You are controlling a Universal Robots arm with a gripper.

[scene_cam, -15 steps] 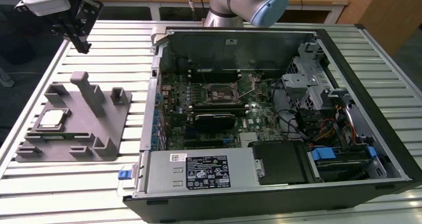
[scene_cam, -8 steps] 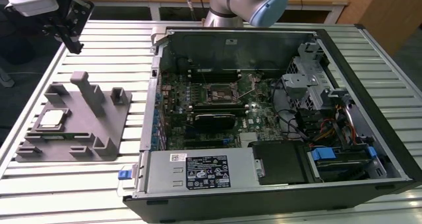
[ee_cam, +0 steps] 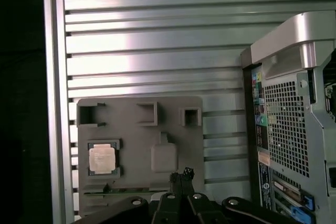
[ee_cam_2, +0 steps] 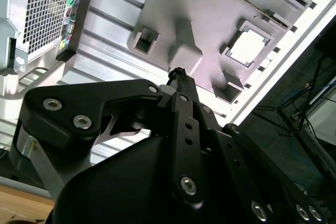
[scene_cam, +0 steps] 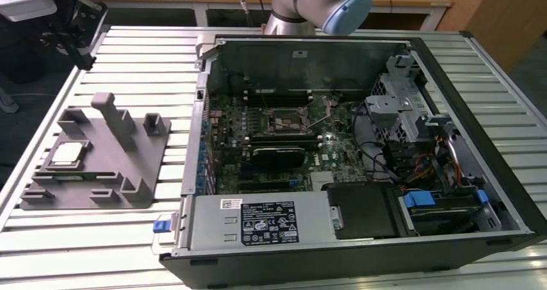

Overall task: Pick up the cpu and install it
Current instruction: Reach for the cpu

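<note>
desk (scene_cam: 102,251): slatted metal, runs off the exterior view at the bottom; open computer case (scene_cam: 342,264) lies on it toward the exterior view's right, side panel off, motherboard (scene_cam: 337,155) exposed; socket (scene_cam: 286,120) sits mid-board, can't tell how its latch stands at this range; cables and drive cage hide the board's right part.

arm (scene_cam: 316,5): only a grey joint with a blue cap shows at the exterior view's top edge, rest cut off.

grey holder (scene_cam: 145,155): flat on the desk, left of the case in the exterior view, apart from it; in the first wrist view its near edge and a thin green stick (ee_cam: 121,192) along that edge are partly behind the gripper body.

gripper (ee_cam: 181,176): jaws closed tip to tip, nothing between them; black linkage blocks much of the second wrist view.

cpu (scene_cam: 68,154): in a square pocket of the holder, lying flat, silver top facing up, edges square to the holder's edges; square part, so no long axis to call; corner mark too small to read.

pose: gripper hangs over the desk at the exterior view's upper left, tips angled down toward the holder, well apart from the cpu, touching nothing.
</note>
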